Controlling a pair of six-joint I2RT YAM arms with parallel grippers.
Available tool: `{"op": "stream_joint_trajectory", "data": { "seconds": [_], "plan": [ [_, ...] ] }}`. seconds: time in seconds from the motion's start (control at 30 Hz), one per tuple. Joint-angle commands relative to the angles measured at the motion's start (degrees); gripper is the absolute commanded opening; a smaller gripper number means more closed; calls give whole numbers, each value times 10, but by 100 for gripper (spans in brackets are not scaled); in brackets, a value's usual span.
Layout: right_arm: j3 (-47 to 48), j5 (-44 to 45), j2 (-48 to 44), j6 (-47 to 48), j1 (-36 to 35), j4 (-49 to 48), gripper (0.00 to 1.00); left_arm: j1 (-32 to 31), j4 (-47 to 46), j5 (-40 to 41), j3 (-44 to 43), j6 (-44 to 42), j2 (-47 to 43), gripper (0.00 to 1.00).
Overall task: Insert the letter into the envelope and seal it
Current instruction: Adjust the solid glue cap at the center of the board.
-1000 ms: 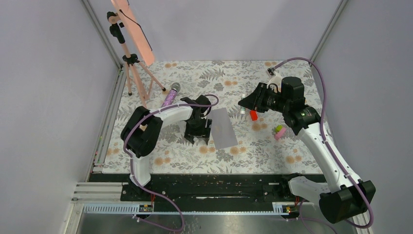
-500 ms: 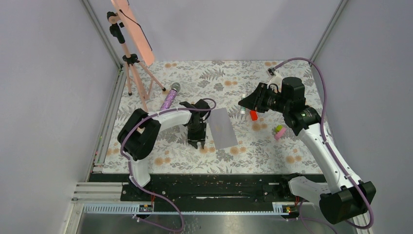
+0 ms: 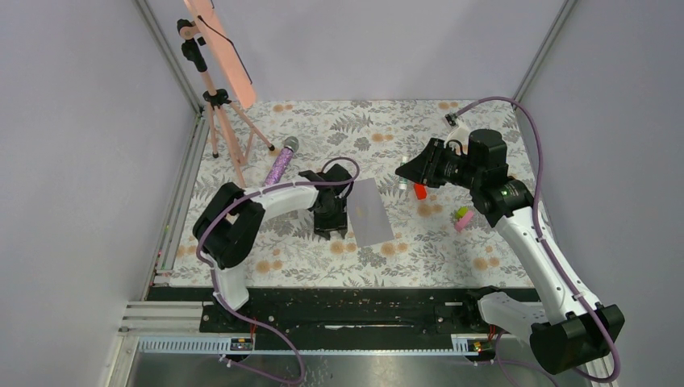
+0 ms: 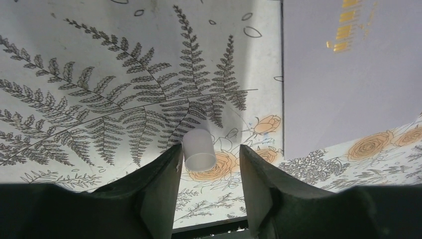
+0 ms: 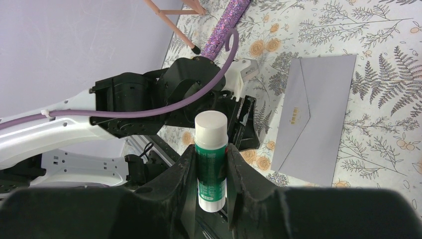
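Lilac envelope (image 4: 348, 74) partly off-frame

The table covered in a fern-and-flower printed cloth (image 3: 452, 242) carried a flat grey-lilac paper envelope (image 3: 369, 211) near its middle. A small white plastic cap (image 4: 198, 149) lay near it. Farther off were a glittery purple microphone (image 3: 282, 160), a pink tripod (image 3: 222, 121) and a small red block (image 3: 419, 191).

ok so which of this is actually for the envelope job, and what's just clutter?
Job: envelope; glue stick, gripped in the right tool; white cap, likely the glue's, inside the open left tool; letter not in view.
Lying about: purple microphone; tripod; small red item; pink-and-green item.
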State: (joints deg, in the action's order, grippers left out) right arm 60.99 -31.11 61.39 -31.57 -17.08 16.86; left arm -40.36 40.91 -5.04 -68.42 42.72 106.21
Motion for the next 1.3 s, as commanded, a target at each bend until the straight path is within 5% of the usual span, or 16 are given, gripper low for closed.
{"op": "stream_joint_trajectory", "data": {
  "seconds": [0.0, 0.3, 0.6, 0.87, 1.1, 1.27],
  "plan": [
    [6, -16, -4, 3, 1, -23, 0, -21, 32, 45, 44, -28, 23, 49],
    [5, -16, 2, 1, 1, -23, 0, -39, 54, 24, 59, -34, 1, 59],
    [4, -12, -3, 0, 1, -23, 0, -37, 100, 154, -63, -76, 4, 56],
    [2, -8, -10, 2, 1, -22, 0, -36, 94, 95, -107, -122, 62, 53],
    [4, -11, -4, 0, 1, -24, 0, -35, 101, 103, -139, -140, 73, 41],
    [4, -10, -6, 1, 1, -23, 0, -35, 112, 93, -162, -150, 82, 19]
  ]
}}
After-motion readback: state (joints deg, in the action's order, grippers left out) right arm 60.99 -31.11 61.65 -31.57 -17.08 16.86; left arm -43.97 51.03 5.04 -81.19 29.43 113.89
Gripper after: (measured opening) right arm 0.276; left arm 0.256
